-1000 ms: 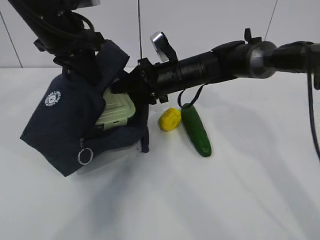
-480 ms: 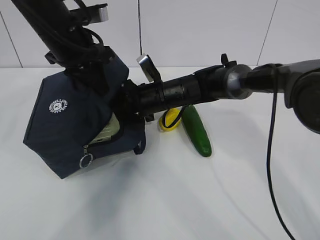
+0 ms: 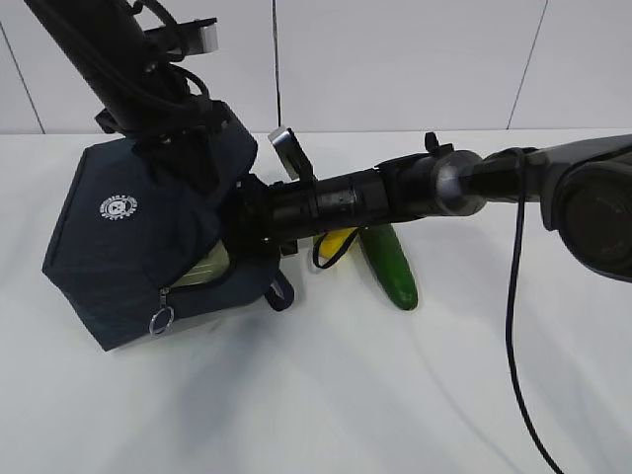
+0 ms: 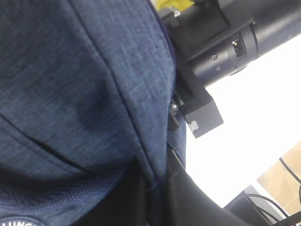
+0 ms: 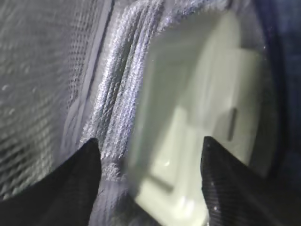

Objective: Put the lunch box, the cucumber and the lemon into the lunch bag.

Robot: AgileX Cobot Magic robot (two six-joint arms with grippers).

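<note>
The dark navy lunch bag (image 3: 128,247) hangs tilted, its mouth facing right. My left gripper (image 4: 157,188) is shut on the bag's fabric at its top edge and holds it up (image 3: 163,133). My right gripper (image 5: 149,140) is deep inside the bag, jaws spread. The pale green lunch box (image 5: 197,117) lies between them against the silver lining, with a gap at the left finger. A sliver of the box (image 3: 210,267) shows at the bag's mouth. The yellow lemon (image 3: 341,240) is partly hidden behind my right arm. The cucumber (image 3: 390,267) lies beside it on the table.
The white table (image 3: 346,395) extends in front and to the right. My right arm (image 3: 395,193) stretches across the middle into the bag. The bag's zipper ring pull (image 3: 160,319) hangs at its lower front. A black cable (image 3: 513,326) trails from the right arm.
My right arm has pushed further left into the bag, and the lunch box has gone from mostly visible to nearly hidden. The left arm has lowered and turned the bag.
</note>
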